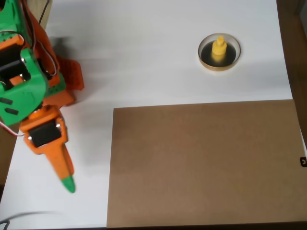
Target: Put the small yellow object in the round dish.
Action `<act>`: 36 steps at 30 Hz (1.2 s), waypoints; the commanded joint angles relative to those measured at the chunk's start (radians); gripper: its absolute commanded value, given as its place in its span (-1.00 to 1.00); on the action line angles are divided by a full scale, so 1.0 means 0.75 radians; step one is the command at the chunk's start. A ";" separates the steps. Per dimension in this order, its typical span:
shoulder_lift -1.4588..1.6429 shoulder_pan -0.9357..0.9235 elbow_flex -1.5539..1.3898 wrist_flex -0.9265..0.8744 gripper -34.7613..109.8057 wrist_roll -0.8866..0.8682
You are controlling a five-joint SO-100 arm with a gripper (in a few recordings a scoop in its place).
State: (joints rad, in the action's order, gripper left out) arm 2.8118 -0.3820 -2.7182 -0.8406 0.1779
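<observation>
From overhead I see the yellow piece (219,48) standing upright inside the dish (206,58) at the far right of the white table (144,57). My gripper (67,181) sits well apart at the near left, fingers partly open, beside a brown board (201,163).

It looks like a robot test bench: a plain white table (158,52), a flat brown board (201,163) on it, and bare wires (36,28) on the arm.
</observation>
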 commanded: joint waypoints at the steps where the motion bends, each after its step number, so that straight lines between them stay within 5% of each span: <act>1: 0.100 -0.108 -0.039 0.031 -0.15 -0.029; 18: 0.691 -0.401 -0.350 -0.110 -0.19 -0.151; 36: 0.687 -0.495 -0.409 -0.035 -0.48 -0.252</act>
State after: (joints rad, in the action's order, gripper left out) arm 3.2889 -0.7424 -3.0296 -0.8897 0.0061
